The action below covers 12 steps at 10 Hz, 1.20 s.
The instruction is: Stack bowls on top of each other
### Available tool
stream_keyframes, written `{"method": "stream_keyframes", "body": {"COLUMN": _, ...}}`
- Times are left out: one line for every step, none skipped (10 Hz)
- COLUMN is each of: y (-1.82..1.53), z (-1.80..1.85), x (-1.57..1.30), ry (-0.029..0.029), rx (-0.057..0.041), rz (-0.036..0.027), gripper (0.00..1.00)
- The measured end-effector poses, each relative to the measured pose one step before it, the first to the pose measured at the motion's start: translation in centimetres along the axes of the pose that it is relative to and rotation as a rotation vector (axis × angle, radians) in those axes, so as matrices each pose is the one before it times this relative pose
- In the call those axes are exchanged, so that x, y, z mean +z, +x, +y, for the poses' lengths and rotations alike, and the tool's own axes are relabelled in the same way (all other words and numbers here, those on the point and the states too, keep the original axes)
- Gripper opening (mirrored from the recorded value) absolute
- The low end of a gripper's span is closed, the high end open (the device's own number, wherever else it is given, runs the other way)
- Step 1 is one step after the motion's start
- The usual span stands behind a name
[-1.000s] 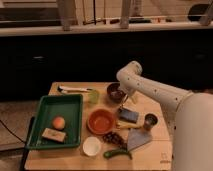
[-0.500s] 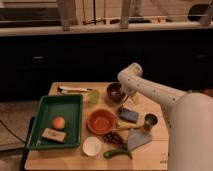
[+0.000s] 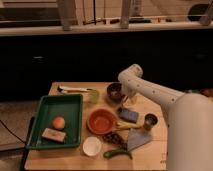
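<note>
One arm (image 3: 150, 92) shows in the single camera view. It rises from the robot's pale body at the lower right, runs up and left to a rounded bend above the far side of the tabletop (image 3: 60, 160), then drops toward the wood. Its tool (image 3: 126, 98) hangs at the right rim of the maroon bowl (image 3: 115, 91), very close to it or touching. I cannot tell how far open the tool is, or whether it has hold of anything. Two task bowls sit apart. The maroon one is at the back of the tabletop, and the wider orange bowl (image 3: 102, 121) lies nearer the front, just left of the middle, upright and holding nothing. One small white bowl (image 3: 92, 146) stands in front of the orange one, and one pale green cup (image 3: 94, 96) just left of the maroon one. One green tray (image 3: 45, 107) on the left holds one orange fruit (image 3: 59, 122) and one tan block (image 3: 53, 134). One blue block (image 3: 128, 115) and one dark metal cup (image 3: 150, 120) lie to the right of the orange bowl.
</note>
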Motion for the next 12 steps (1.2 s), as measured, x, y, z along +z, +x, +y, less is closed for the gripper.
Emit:
{"method": "stream_keyframes", "body": {"y": -0.132, "z": -0.158, "x": 0.245, "ry": 0.00382, "rx": -0.00197, "rz": -0.01311, "gripper": 0.34}}
{"method": "stream_keyframes", "body": {"y": -0.091, "z": -0.004, "x": 0.285, "ry": -0.00051, "rx": -0.00125, "rz": -0.01514, "gripper": 0.24}}
{"method": "stream_keyframes", "body": {"y": -0.106, "z": 0.256, "x": 0.144, "ry": -0.00684, "rx": 0.00046, "rz": -0.00918, "gripper": 0.16}}
{"method": "stream_keyframes", "body": {"y": -0.058, "z": -0.012, "x": -0.02, "ry": 0.0073, "rx": -0.0033, "rz": -0.00638, "gripper": 0.03}}
{"method": "stream_keyframes", "body": {"y": -0.128, "z": 0.042, "x": -0.521, "ry": 0.01444, "rx": -0.0018, "rz": -0.01103, "gripper": 0.0}}
{"method": "stream_keyframes", "body": {"y": -0.037, "z": 0.022, "x": -0.191, "ry": 0.00439, "rx": -0.00391, "rz": -0.00132, "gripper": 0.0}}
{"method": "stream_keyframes", "body": {"y": -0.102, "z": -0.051, "x": -0.217, "ry": 0.01167, "rx": -0.00729, "rz": -0.00043, "gripper": 0.0}}
{"method": "stream_keyframes", "body": {"y": -0.464, "z": 0.046, "x": -0.702, "ry": 0.02011, "rx": -0.02573, "rz": -0.00288, "gripper": 0.0}}
{"method": "stream_keyframes", "body": {"y": -0.305, "z": -0.027, "x": -0.861, "ry": 0.0147, "rx": -0.02094, "rz": -0.00016, "gripper": 0.0}}
{"method": "stream_keyframes", "body": {"y": -0.455, "z": -0.133, "x": -1.119, "ry": 0.02147, "rx": -0.02437, "rz": -0.00059, "gripper": 0.0}}
{"method": "stream_keyframes", "body": {"y": -0.424, "z": -0.085, "x": -0.501, "ry": 0.01443, "rx": -0.01867, "rz": -0.00164, "gripper": 0.0}}
{"method": "stream_keyframes", "body": {"y": -0.335, "z": -0.08, "x": -0.332, "ry": 0.01021, "rx": -0.01353, "rz": -0.00313, "gripper": 0.0}}
